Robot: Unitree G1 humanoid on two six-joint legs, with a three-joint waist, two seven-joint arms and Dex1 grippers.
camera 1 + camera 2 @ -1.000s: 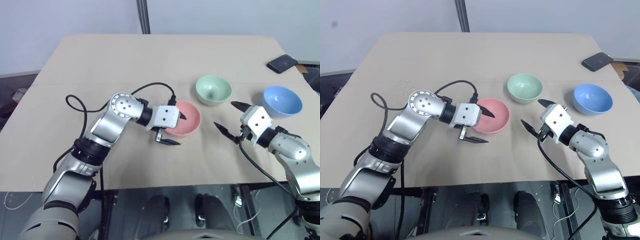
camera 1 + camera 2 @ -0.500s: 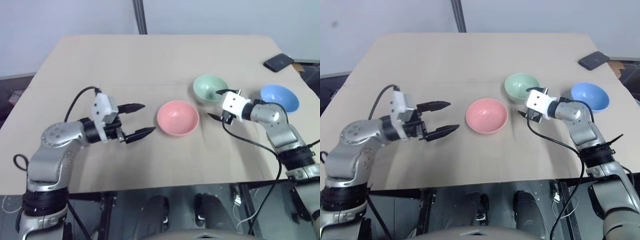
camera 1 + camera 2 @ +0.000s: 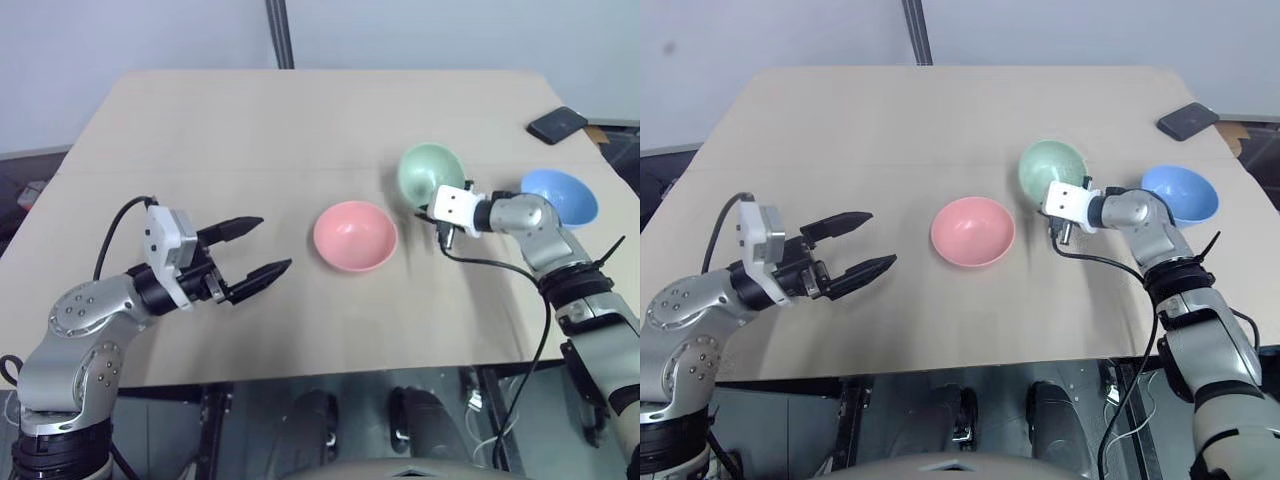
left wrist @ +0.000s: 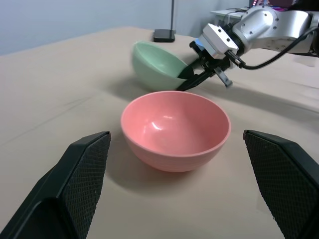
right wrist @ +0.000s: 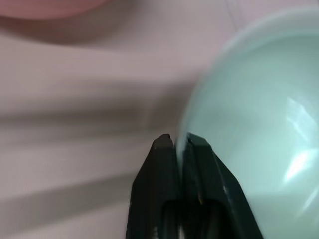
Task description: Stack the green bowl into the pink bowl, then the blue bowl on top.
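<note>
The green bowl [image 3: 428, 172] is tipped up on edge to the right of the table's middle, its near rim pinched in my right gripper [image 3: 428, 213], which is shut on it. In the right wrist view the two black fingers [image 5: 199, 164] clamp the green bowl's rim [image 5: 249, 114]. The pink bowl [image 3: 355, 236] stands upright in the middle of the table, left of the green one. The blue bowl [image 3: 559, 195] sits upright at the right, behind my right forearm. My left gripper [image 3: 257, 247] is open with nothing in it, well left of the pink bowl [image 4: 175, 128] and pointing at it.
A black phone [image 3: 559, 125] lies near the table's far right corner. The tan table [image 3: 300, 130] has bare room behind and left of the bowls. A grey pole [image 3: 280, 33] rises behind the far edge.
My right gripper reached the green bowl's near rim, shut on it and tipped the bowl up. My left gripper drew back left from the pink bowl, still open.
</note>
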